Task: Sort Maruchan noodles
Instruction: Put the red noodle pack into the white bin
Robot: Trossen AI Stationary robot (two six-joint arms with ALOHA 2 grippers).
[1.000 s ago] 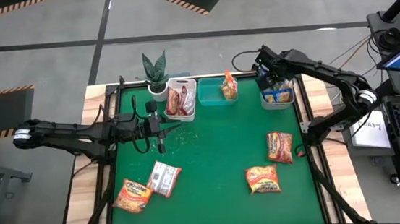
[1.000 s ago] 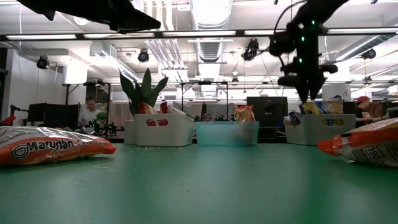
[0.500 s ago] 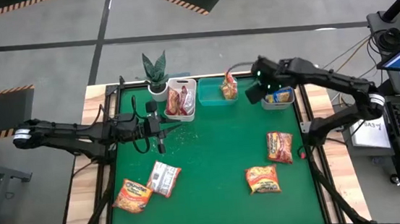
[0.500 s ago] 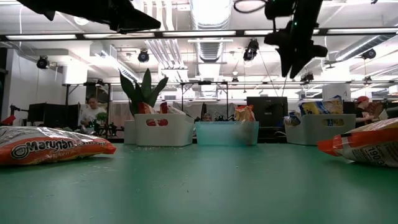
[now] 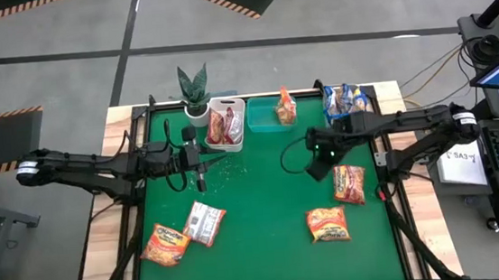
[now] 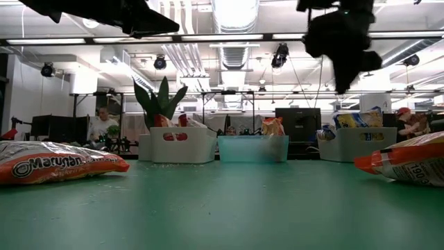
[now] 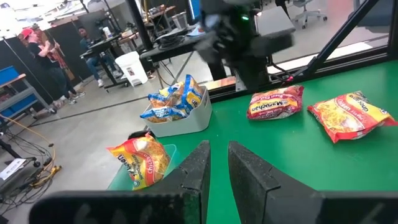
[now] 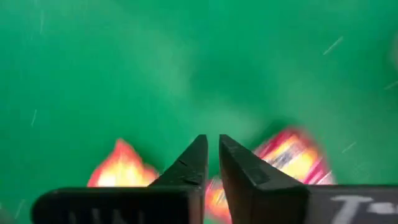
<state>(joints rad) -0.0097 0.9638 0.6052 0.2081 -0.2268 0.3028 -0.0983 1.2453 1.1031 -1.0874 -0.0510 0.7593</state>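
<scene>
Maruchan noodle packets lie flat on the green mat: a red-brown one (image 5: 348, 184) and an orange one (image 5: 329, 224) at the right, an orange one (image 5: 165, 244) and a pale one (image 5: 204, 223) at the near left. My right gripper (image 8: 212, 155) hangs above the mat just left of the red-brown packet, pointing down, shut with nothing between its fingers. My left gripper (image 7: 217, 165) waits level over the mat's left part, shut and holding nothing.
Along the far edge stand a white bin (image 5: 226, 124) with red packets, a teal bin (image 5: 266, 120) with an orange packet (image 5: 285, 108), and a grey bin (image 6: 357, 146) with blue packets (image 5: 347, 100). A potted plant (image 5: 193, 89) stands beside the white bin. The mat's middle is bare.
My right gripper has swung from above the grey bin at the far right toward the table's near and left side, out over the mat, turning as it went. It now hangs beside the red-brown packet. The packets have stayed where they were.
</scene>
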